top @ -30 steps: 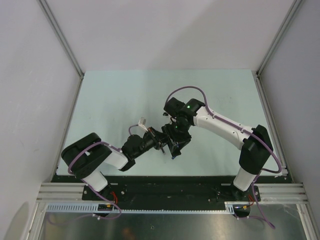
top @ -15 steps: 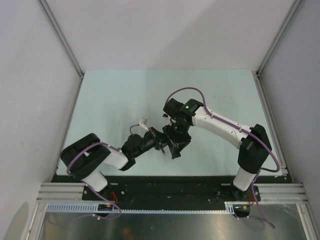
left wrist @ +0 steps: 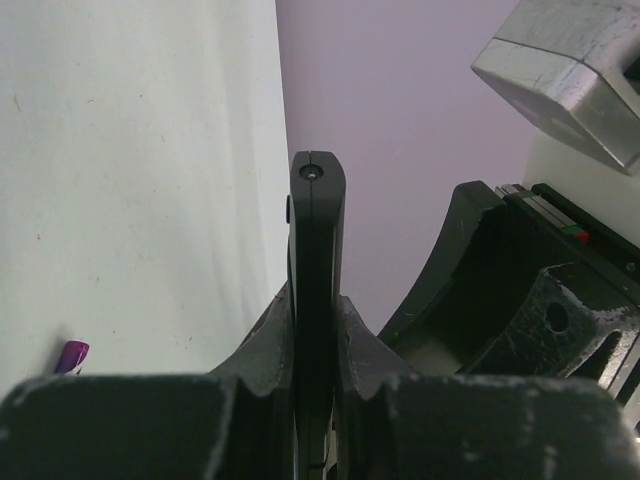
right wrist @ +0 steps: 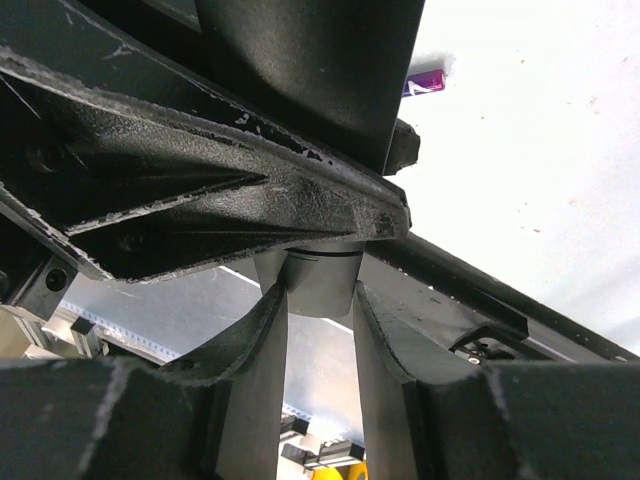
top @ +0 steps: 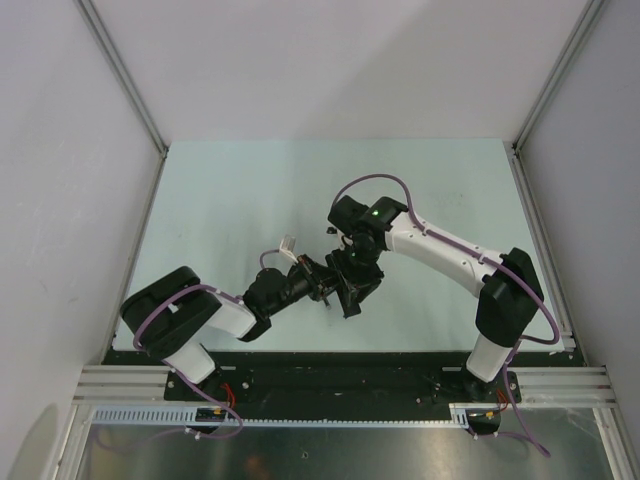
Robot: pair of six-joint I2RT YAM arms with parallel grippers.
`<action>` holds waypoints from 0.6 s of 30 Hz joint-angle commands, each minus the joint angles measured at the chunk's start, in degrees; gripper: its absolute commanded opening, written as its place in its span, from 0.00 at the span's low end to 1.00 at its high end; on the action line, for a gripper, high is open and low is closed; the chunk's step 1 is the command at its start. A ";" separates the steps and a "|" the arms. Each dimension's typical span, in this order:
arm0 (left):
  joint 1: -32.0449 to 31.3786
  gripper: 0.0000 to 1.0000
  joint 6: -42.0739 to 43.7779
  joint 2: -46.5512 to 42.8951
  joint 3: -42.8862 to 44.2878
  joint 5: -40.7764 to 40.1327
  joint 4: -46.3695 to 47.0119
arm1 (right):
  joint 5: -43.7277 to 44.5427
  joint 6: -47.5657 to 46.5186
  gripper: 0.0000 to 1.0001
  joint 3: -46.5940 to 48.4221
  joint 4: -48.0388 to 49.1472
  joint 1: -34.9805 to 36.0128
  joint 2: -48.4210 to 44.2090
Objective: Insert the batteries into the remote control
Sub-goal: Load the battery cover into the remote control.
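Observation:
My left gripper [left wrist: 317,300] is shut on the remote control [left wrist: 317,215], a slim black bar seen edge-on and sticking out past the fingertips. My right gripper [right wrist: 320,297] has its fingers pressed on both sides of a grey cylinder end, apparently a battery [right wrist: 320,272], right under the left gripper's black body. In the top view the two grippers meet at mid-table, left [top: 322,284] and right [top: 350,290], and they hide the remote there. A purple-blue battery [left wrist: 72,355] lies loose on the table; it also shows in the right wrist view [right wrist: 425,82].
A small white piece [top: 286,242] sits on the left arm near its wrist. Grey walls close in the left, back and right sides. The metal rail [top: 340,385] with the arm bases runs along the near edge.

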 commanded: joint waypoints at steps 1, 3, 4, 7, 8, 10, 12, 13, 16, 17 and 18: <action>-0.87 0.00 -4.99 -2.69 1.62 0.30 25.65 | 3.07 -0.84 0.08 0.98 1.12 -0.57 0.27; -0.87 0.00 -5.35 -2.52 1.62 -0.22 25.65 | 3.16 -0.84 0.10 0.98 1.12 -0.74 0.18; -0.79 0.00 -5.70 -2.60 1.62 -0.23 25.65 | 3.25 -0.92 0.11 0.98 1.21 -0.83 0.10; -0.61 0.00 -6.05 -2.60 1.62 -0.23 25.65 | 3.43 -1.10 0.12 0.89 1.04 -1.27 -0.08; -0.61 0.00 -5.96 -2.69 1.62 -0.14 25.65 | 3.51 -1.19 0.12 0.89 1.12 -1.36 -0.17; -0.52 0.00 -6.14 -2.78 1.62 -0.05 25.65 | 3.51 -1.28 0.12 0.80 1.12 -1.80 -0.25; -0.52 0.00 -6.31 -2.96 1.71 0.04 25.65 | 3.34 -1.45 0.13 0.71 1.30 -1.80 -0.26; -0.52 0.00 -6.40 -3.04 1.79 0.13 25.65 | 3.43 -1.45 0.13 0.71 1.39 -1.97 -0.17; -0.52 0.00 -6.75 -3.22 1.79 0.39 25.65 | 3.34 -1.71 0.16 0.54 1.74 -2.15 -0.08; -0.43 0.00 -6.93 -3.31 1.71 0.39 25.65 | 3.34 -1.72 0.17 0.54 1.83 -2.24 -0.08; -0.35 0.00 -7.36 -3.31 1.71 0.48 25.65 | 3.25 -1.72 0.18 0.45 2.00 -2.33 -0.08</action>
